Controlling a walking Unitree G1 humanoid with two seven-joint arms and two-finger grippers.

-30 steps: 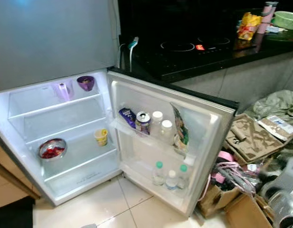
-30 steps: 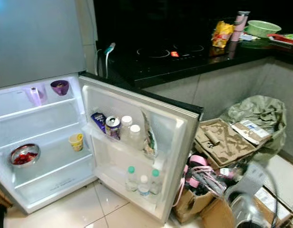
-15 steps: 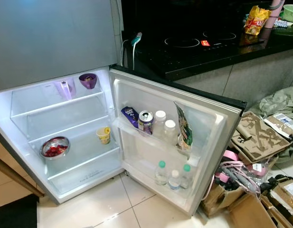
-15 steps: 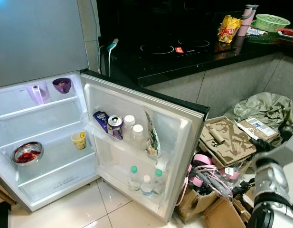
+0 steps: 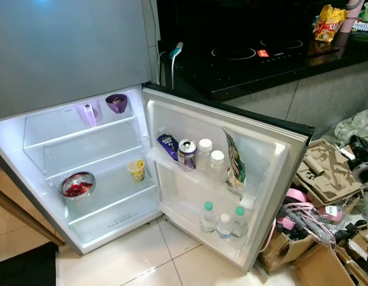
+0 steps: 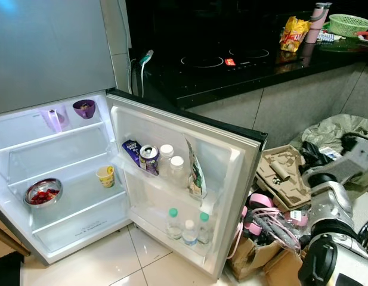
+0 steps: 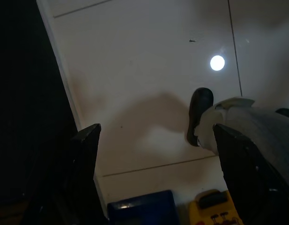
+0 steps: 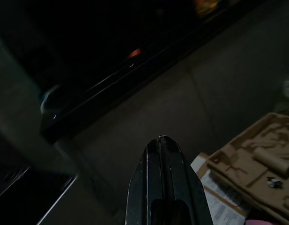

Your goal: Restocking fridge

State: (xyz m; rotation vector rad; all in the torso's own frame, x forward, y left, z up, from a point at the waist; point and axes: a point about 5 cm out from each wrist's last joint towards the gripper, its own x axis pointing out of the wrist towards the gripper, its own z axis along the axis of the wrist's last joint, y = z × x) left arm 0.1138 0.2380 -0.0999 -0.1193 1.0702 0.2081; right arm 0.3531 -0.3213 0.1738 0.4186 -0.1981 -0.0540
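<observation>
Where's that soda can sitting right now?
The soda can stands on the upper shelf of the open fridge door, between a purple carton on its left and two white-capped bottles on its right.

Fridge contents by count: three white-capped bottles (image 5: 204, 153), two green-capped bottles (image 5: 208, 216), one can (image 5: 186, 153), one purple bowl (image 5: 116, 103), one steel bowl (image 5: 77, 185), one yellow cup (image 5: 136, 170), one snack bag (image 5: 234, 164).
</observation>
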